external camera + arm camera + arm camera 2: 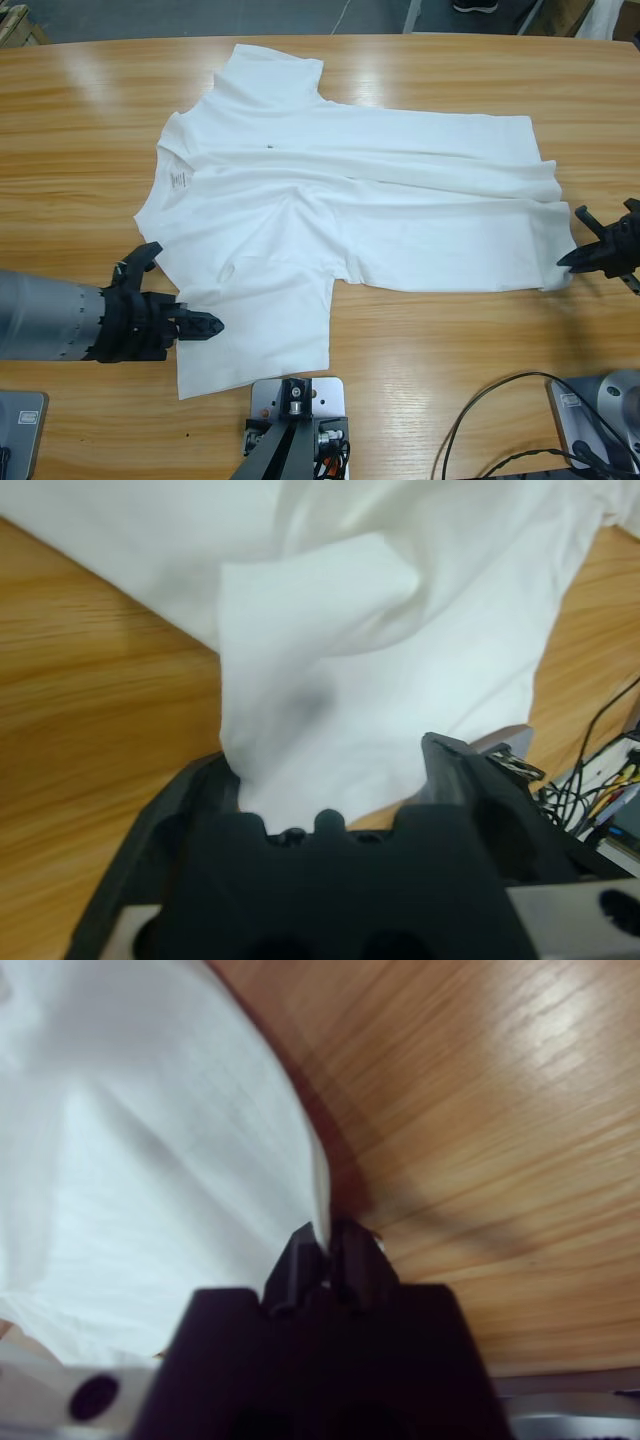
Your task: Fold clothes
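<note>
I see the T-shirt (350, 220) spread flat across the middle of the table (80, 130), neck toward 9 o'clock and hem toward 3 o'clock, one sleeve pointing to 12 and the other to 6. A small dark logo (270, 148) sits on the chest and a neck label (178, 179) lies inside the collar.

My left end effector (205, 325) comes in from 9 o'clock at the near sleeve's edge. In its wrist view the jaws stand wide apart with a bunched fold of the white cloth (330, 680) lying between them, not pinched.

My right end effector (575, 260) sits at 3 o'clock on the hem corner. Its wrist view shows the jaws closed tight on the shirt's edge (322, 1210), wood grain beside it.
</note>
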Available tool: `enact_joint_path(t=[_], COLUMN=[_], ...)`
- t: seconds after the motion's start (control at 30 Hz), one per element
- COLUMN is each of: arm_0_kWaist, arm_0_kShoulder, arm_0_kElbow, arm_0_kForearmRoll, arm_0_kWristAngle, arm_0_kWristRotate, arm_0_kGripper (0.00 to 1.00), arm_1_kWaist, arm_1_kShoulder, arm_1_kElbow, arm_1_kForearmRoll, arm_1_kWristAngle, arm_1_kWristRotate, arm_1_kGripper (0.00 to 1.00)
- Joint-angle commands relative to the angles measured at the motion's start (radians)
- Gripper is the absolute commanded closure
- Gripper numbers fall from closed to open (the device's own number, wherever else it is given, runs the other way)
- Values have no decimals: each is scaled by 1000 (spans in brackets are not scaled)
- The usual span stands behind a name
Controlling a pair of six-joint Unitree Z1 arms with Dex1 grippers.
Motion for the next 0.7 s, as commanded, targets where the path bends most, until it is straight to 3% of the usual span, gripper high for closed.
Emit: enact_joint_path(t=[0.03, 0.13, 0.17, 0.2, 0.23, 0.37, 0.7], arm_0_kWaist=[-16, -16, -16, -16, -16, -16, -16], arm_0_kShoulder=[86, 84, 81, 71, 54, -18, 9], arm_0_kElbow=[26, 34, 36, 39, 44, 69, 52], arm_0_kForearmRoll=[-33, -33, -33, -32, -31, -13, -16], arm_0_kWristAngle=[10, 16, 16, 15, 15, 19, 38], arm_0_kWristRotate=[3, 18, 27, 34, 43, 63, 85], arm_0_kGripper=[506, 520, 675, 906, 1000, 1000, 1000], arm_1_kWaist=[11, 11, 11, 11, 11, 11, 11], arm_1_kShoulder=[-3, -3, -3, -4, -6, -16, -19], arm_1_kElbow=[4, 4, 4, 4, 3, 3, 1], arm_1_kForearmRoll=[12, 12, 13, 13, 14, 27, 39], arm_1_kWristAngle=[-6, -3, -1, 2, 9, 5, -9], arm_1_kWristRotate=[-13, -15, -15, -15, -17, -40, -57], arm_1_kGripper=[1000, 1000, 1000, 1000, 1000, 1000, 1000])
